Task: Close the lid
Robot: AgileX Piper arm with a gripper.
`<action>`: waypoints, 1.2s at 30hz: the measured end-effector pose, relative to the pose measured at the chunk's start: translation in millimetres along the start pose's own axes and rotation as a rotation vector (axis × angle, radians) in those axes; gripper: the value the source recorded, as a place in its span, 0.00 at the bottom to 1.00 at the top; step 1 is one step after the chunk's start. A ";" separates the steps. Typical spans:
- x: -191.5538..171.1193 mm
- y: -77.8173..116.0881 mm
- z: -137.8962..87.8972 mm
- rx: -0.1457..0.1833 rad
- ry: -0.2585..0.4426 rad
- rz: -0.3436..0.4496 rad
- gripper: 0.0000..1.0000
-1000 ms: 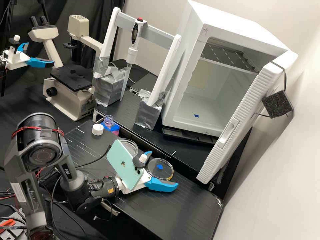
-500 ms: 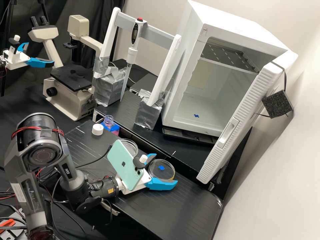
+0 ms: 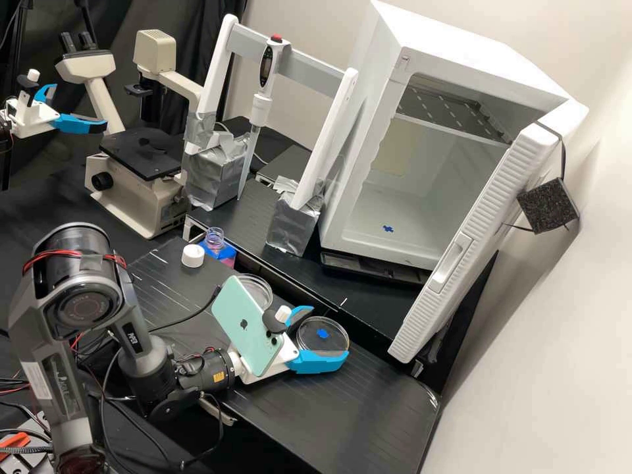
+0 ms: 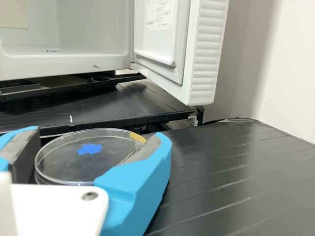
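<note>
Lying flat on the black bench [image 3: 316,408], a clear, round petri dish [image 4: 64,164] is showing a blue cross-shaped mark [image 4: 90,149] on top and an amber patch [image 4: 138,137] at its rim. Its marked face is pointing straight up, its round outline spreading equally every way. The gripper [image 3: 329,334] is holding its fingers closed on the dish, one on either side. Farther left, a second clear dish [image 3: 258,289] is sitting, and beyond, a white cabinet [image 3: 454,46] is standing open.
</note>
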 end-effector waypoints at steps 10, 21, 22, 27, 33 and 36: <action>-4.7 2.0 -2.5 0.003 0.006 -0.009 0.00; -34.0 20.8 -29.9 0.072 0.191 0.034 0.00; -36.0 22.5 -33.0 0.075 0.212 0.040 0.00; -44.6 22.7 -46.2 0.070 0.310 0.000 0.00; -50.2 9.3 -57.8 0.010 0.412 -0.136 0.00; -52.4 0.7 -62.1 -0.021 0.452 -0.213 0.00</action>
